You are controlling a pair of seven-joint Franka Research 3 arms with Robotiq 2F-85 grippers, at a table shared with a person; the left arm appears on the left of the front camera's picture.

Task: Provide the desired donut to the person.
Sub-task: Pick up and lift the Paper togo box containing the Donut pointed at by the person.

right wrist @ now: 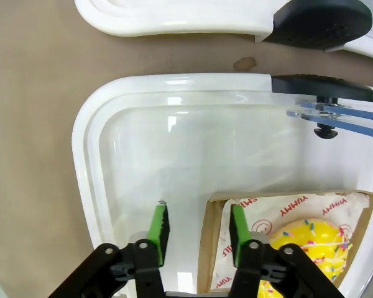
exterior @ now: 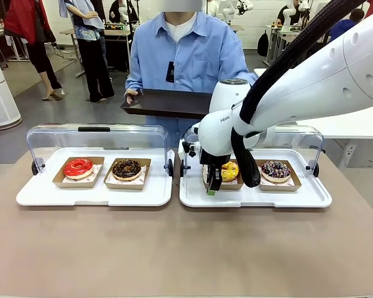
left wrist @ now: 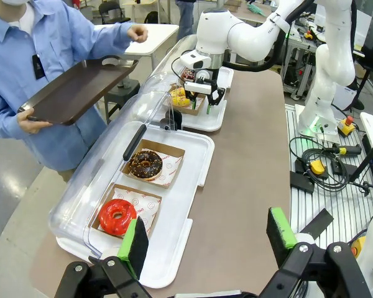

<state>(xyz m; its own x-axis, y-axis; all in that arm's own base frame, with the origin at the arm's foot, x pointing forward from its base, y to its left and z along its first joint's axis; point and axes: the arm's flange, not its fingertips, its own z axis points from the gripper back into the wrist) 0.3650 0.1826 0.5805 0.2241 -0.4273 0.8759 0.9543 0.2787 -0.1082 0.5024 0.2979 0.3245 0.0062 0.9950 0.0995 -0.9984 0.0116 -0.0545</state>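
We see the right jaws low in the right-hand white tray (exterior: 298, 197), half parted and astride a side wall of the cardboard boat (right wrist: 206, 248) that carries the yellow donut (exterior: 230, 170). One green pad (right wrist: 158, 225) stands outside that wall over bare tray, the other inside on the printed paper. A gap shows between the outer pad and the wall, so the jaws are not clenched on it; whether the inner pad touches the card we cannot tell. In the front view the right arm (exterior: 311, 81) and its black cable (exterior: 245, 167) cover about half the yellow donut; in the right wrist view the picture's bottom edge cuts it off. The person (exterior: 186, 56) stands at the far side of the counter (exterior: 186, 248), holding a dark tray (exterior: 168, 102); one hand (exterior: 132, 94) grips its end, the other end is hidden behind the arm. The left jaws gape wide and empty above the counter, well away from but facing the red donut (left wrist: 117, 217) and the chocolate donut (left wrist: 145, 164)
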